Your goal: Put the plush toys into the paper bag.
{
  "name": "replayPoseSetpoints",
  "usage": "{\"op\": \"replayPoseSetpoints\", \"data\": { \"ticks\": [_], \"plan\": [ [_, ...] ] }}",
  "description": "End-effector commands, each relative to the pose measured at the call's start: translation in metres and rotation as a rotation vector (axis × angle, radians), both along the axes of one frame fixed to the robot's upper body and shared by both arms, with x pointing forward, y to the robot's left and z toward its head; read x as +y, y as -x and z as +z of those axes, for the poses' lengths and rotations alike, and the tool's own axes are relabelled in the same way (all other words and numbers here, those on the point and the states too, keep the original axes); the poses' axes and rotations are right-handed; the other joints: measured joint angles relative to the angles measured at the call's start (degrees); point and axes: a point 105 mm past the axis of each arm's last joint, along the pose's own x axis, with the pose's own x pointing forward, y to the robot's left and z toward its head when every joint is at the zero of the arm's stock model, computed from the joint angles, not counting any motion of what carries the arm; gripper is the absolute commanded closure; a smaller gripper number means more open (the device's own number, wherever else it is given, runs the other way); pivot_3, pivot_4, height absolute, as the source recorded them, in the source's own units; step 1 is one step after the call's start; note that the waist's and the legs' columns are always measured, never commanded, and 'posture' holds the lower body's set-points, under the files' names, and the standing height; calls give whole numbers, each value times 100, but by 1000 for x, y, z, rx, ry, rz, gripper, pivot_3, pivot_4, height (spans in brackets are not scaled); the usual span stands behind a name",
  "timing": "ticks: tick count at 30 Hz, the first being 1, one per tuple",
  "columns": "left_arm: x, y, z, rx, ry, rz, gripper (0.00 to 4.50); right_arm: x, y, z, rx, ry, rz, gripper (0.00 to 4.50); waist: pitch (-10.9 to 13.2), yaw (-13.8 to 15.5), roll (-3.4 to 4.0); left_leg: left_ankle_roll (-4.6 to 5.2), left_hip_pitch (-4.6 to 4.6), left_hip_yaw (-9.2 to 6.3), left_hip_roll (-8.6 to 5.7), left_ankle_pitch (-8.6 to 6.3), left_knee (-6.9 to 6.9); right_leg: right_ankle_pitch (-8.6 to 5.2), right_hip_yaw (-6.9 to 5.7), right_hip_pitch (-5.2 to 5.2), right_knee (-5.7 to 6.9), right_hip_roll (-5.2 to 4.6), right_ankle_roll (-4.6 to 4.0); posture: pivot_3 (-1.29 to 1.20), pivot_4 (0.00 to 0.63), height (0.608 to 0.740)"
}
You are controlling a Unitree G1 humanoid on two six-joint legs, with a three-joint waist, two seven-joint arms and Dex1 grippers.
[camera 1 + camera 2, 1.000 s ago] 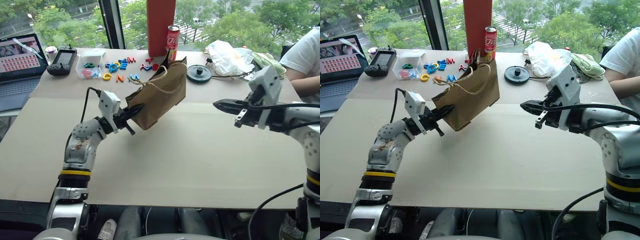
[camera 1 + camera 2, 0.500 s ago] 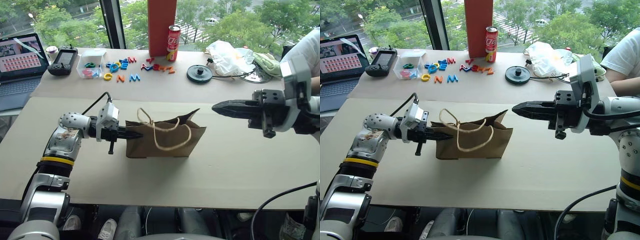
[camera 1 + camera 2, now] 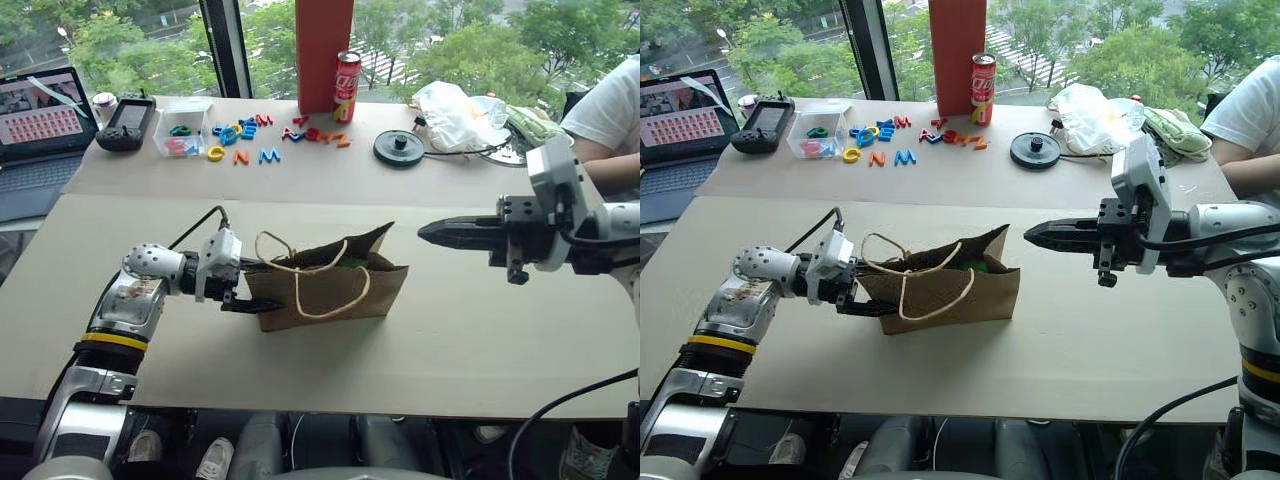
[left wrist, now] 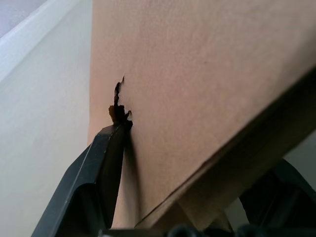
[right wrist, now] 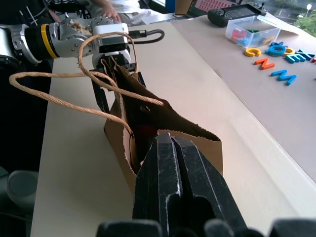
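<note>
Along the far edge of the table (image 3: 330,370), a tall red box (image 3: 323,55) stands by the window with a red soda can (image 3: 346,86) right beside it. Colourful plastic letters (image 3: 255,132) lie scattered in front. A clear tub (image 3: 183,128), a black handheld controller (image 3: 124,123) and an open laptop (image 3: 38,125) sit further left. A black disc (image 3: 399,147) lies beside a white plastic bag (image 3: 455,115).

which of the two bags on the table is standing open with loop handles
The brown paper bag near the table's front edge, beside the left hand. It stands upright, mouth open, with tan loop handles. The white plastic bag lies crumpled at the far side.
</note>
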Motion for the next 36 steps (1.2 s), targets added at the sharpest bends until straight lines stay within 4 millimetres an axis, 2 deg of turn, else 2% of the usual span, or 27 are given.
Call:
{"op": "replayPoseSetpoints", "data": {
  "ticks": [1,2,4,7,16,23,26,36],
  "plan": [
    [13,5,35,-54,-1,30,1433,-3,0,4,-41,33,0,4500,0,-22,1,0,1,1,0,0,-1,0,1,-1,1,0,0,0,150,739],
    [15,10,42,-32,1,23,1433,-3,0,4,-41,32,0,4500,0,-28,1,0,2,1,1,0,-2,0,2,-1,1,0,0,0,150,739],
    [19,17,69,7,29,20,1433,-5,-3,5,-43,38,-7,4500,1,-24,1,0,4,2,2,0,-3,-1,2,-1,3,1,-1,0,150,739],
    [22,20,88,-7,32,35,1433,-9,-6,4,-47,47,-17,4500,2,-5,2,0,5,3,0,0,-1,-2,1,1,2,0,1,0,150,739],
    [34,24,102,-52,7,99,1433,-7,-5,-1,-26,58,-1,4500,2,-12,3,0,5,5,-3,0,-1,-3,0,1,2,0,2,0,150,739],
    [51,27,139,7,146,170,1433,-6,-8,-3,-26,73,-4,4500,3,-12,3,0,6,9,-1,0,-1,-5,0,-2,4,2,-1,0,150,739],
    [49,31,150,31,205,154,1433,-6,-12,0,-35,63,-17,4500,3,-11,4,0,7,10,-2,0,-1,-5,0,0,4,-1,-1,0,150,739],
    [43,33,154,94,271,130,1433,-7,-13,2,-31,68,-25,4500,3,-7,4,0,6,11,-6,0,-1,-5,0,-1,5,1,-1,0,150,739]
  ]
}}
